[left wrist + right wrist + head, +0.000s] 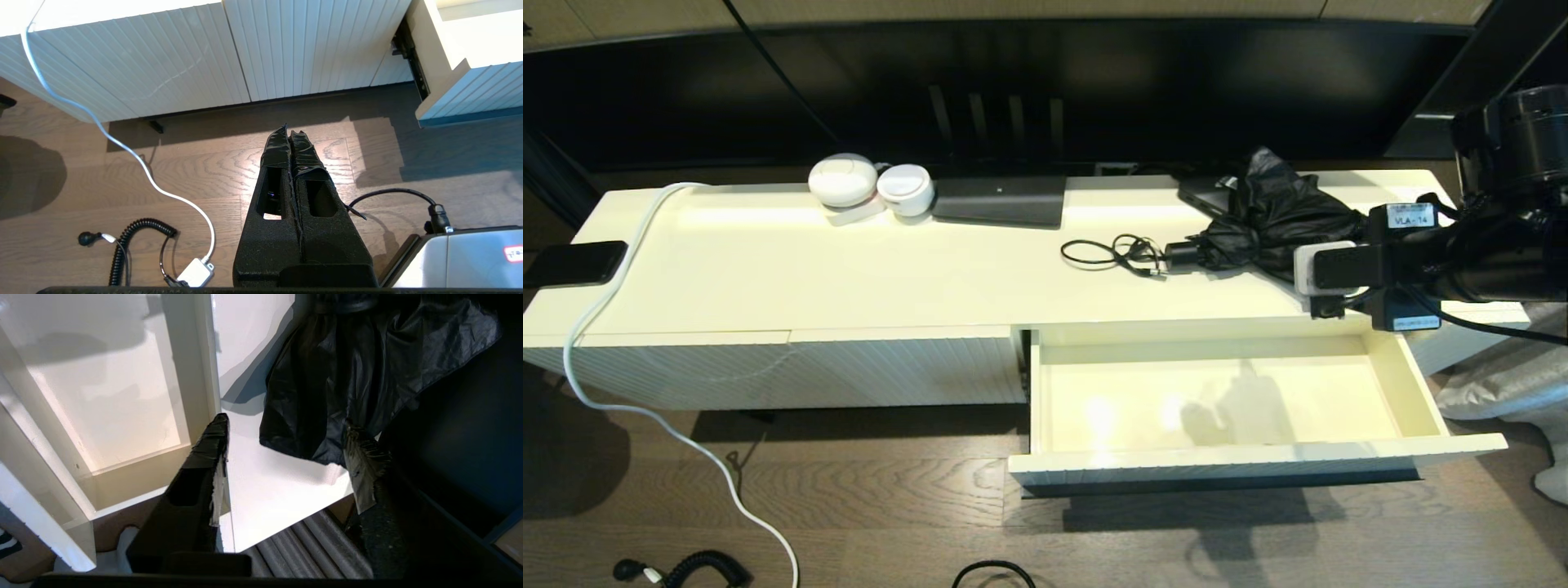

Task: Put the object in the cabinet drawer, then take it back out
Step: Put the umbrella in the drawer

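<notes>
The object, a black folded umbrella (1270,216), lies on the right end of the white cabinet top (849,269). Below it the cabinet drawer (1241,461) stands pulled out, and its cream inside (110,396) holds nothing. My right gripper (286,424) is open at the umbrella's near end (327,396), level with the top. The loose fabric reaches in between the two fingers, and one finger (361,465) touches it. In the head view the right wrist (1339,265) covers the fingers. My left gripper (289,132) hangs shut and holding nothing, low over the wood floor in front of the ribbed cabinet front (184,57).
A coiled black cable with a plug (1123,255) lies just left of the umbrella. Two white round items (870,186) and a dark flat box (1001,200) sit at the back. A phone (574,263) overhangs the left end. A white cable (600,327) trails onto the floor.
</notes>
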You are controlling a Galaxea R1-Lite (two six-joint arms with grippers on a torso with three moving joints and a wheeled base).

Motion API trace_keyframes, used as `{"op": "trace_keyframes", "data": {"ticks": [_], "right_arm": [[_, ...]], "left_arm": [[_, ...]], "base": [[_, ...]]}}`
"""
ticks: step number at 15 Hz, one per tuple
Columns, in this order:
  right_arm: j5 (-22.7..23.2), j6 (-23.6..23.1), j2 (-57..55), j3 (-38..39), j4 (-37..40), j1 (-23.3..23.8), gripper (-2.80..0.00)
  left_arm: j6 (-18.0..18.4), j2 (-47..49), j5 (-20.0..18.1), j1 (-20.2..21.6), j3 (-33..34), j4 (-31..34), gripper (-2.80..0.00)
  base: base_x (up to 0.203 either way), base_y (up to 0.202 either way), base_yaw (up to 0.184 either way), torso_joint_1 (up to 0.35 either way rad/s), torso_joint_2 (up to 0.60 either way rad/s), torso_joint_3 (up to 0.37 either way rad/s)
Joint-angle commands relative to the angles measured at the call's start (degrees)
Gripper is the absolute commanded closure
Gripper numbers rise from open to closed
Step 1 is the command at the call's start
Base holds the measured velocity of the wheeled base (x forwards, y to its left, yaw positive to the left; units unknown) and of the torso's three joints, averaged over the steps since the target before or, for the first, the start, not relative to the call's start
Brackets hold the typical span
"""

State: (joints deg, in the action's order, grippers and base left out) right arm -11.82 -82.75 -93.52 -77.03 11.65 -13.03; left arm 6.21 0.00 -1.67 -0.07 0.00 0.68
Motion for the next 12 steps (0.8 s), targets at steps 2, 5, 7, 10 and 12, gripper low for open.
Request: {"op": "trace_keyframes", "data": {"ticks": [2, 5, 7, 10, 12], "right_arm": [[0.0, -0.7, -3.3, -1.4, -0.2, -0.1, -2.8], [0.0, -1.2, -6.4, -4.8, -0.2, 0.0, -2.8], [0.1, -2.3, -10.9, -10.7, 0.1, 0.3, -2.8], [0.1, -2.8, -14.1, -14.3, 0.4, 1.3, -2.8], [0.2, -3.0, -17.4, -17.9, 0.2, 2.0, -2.8]], "left_arm": [[0.0, 0.0, -0.1, 0.0, 0.0, 0.0, 0.0], [0.0, 0.0, -0.1, 0.0, -0.1, 0.0, 0.0], [0.0, 0.0, -0.1, 0.0, 0.0, 0.0, 0.0], [0.0, 0.0, 0.0, 0.1, 0.0, 0.0, 0.0], [0.0, 0.0, 0.0, 0.1, 0.0, 0.0, 0.0]], "base": [[0.0, 0.0, 0.0, 0.0, 0.0, 0.0], [0.0, 0.0, 0.0, 0.0, 0.0, 0.0], [0.0, 0.0, 0.0, 0.0, 0.0, 0.0], [0.0, 0.0, 0.0, 0.0, 0.0, 0.0], [0.0, 0.0, 0.0, 0.0, 0.0, 0.0]]}}
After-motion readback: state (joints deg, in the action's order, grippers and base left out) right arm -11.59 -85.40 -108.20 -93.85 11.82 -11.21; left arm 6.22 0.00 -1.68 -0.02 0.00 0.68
